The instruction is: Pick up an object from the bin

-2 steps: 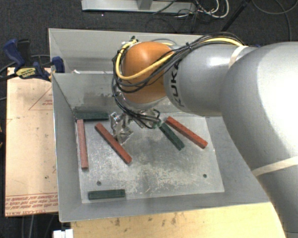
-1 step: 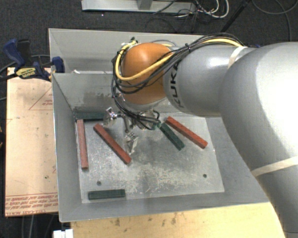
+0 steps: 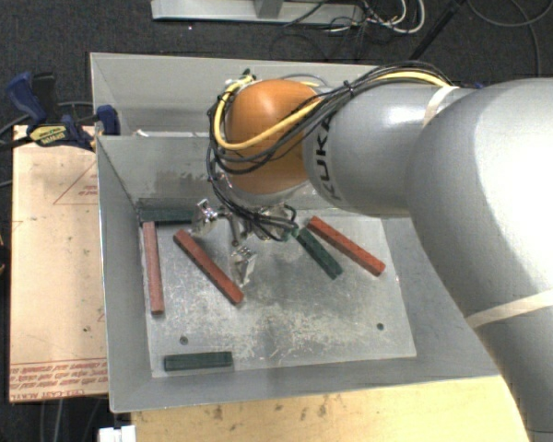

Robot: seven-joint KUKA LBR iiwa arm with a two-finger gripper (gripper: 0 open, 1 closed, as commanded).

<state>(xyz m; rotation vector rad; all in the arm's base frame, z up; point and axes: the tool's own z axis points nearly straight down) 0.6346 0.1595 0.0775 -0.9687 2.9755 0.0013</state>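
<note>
The gripper [image 3: 243, 267] hangs low over the bin [image 3: 286, 339], right beside the lower end of a slanted red stick [image 3: 205, 264].

I cannot tell from here whether it is open or closed. As I look down, a second red stick [image 3: 152, 270] lies farther to its left along the bin wall, with a dark green stick [image 3: 166, 214] beyond that one's top end. To its right, a green stick [image 3: 319, 255] and a red stick [image 3: 347, 246] lie side by side. Another green stick [image 3: 198, 361] lies alone, well below it near the front edge.
</note>
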